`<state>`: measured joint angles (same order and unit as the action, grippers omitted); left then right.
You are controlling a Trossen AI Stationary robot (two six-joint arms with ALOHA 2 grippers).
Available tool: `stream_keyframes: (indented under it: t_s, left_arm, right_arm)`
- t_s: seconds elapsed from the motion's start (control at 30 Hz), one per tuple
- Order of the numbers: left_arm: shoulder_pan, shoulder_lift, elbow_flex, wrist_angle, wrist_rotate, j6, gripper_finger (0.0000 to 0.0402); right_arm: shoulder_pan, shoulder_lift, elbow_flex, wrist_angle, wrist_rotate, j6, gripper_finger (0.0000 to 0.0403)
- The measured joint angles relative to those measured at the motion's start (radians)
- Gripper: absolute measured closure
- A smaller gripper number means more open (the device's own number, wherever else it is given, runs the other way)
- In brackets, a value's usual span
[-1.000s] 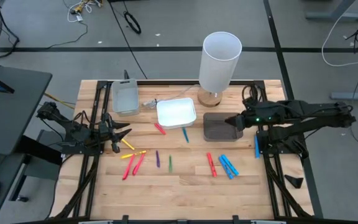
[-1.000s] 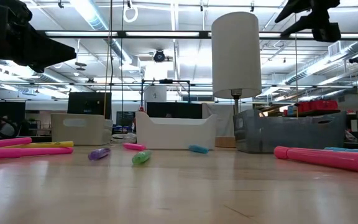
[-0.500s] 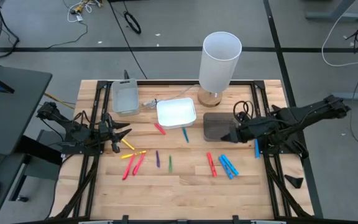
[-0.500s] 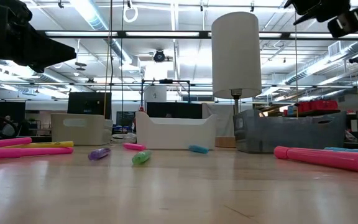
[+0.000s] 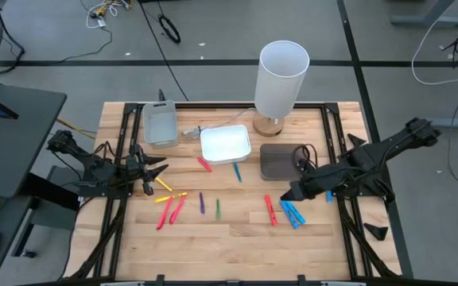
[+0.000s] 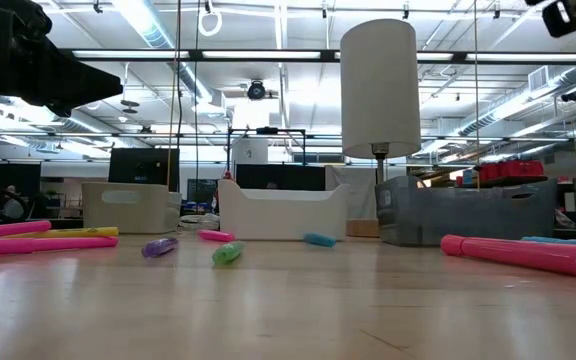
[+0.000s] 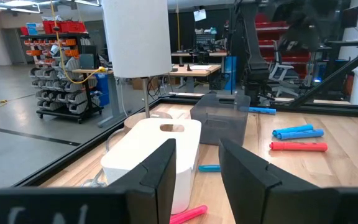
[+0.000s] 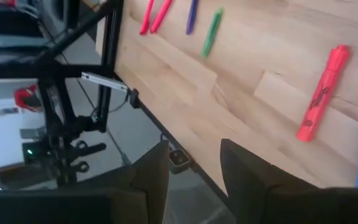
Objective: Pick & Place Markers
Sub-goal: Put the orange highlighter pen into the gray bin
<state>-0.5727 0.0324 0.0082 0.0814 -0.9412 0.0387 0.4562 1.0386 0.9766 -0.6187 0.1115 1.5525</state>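
Several markers (image 5: 270,210) flat on table (image 5: 237,238), mostly lengthwise front-to-back, right gripper (image 5: 290,193) jaws parted, empty, left gripper (image 5: 156,165) likewise

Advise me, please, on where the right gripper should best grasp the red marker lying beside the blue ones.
Probably mid-barrel, from straight above. The red marker lies flat and apart from the blue markers, so the right gripper could close its fingers across the narrow width.
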Motion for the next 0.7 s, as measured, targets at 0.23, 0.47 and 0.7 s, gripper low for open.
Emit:
stream_keyframes:
  t_s: [0.23,0.47,0.7]
  left_arm:
    - [0.000,0.000,0.000,0.000,0.000,0.000,0.0273]
    - [0.000,0.000,0.000,0.000,0.000,0.000,0.0273]
    - [0.000,0.000,0.000,0.000,0.000,0.000,0.0273]
  right_arm:
    - [0.003,0.126,0.176,-0.168,0.000,-0.051,0.0259]
    - [0.003,0.272,0.362,-0.394,0.004,-0.019,0.0259]
    - [-0.004,0.419,0.525,-0.563,0.011,0.027,0.0259]
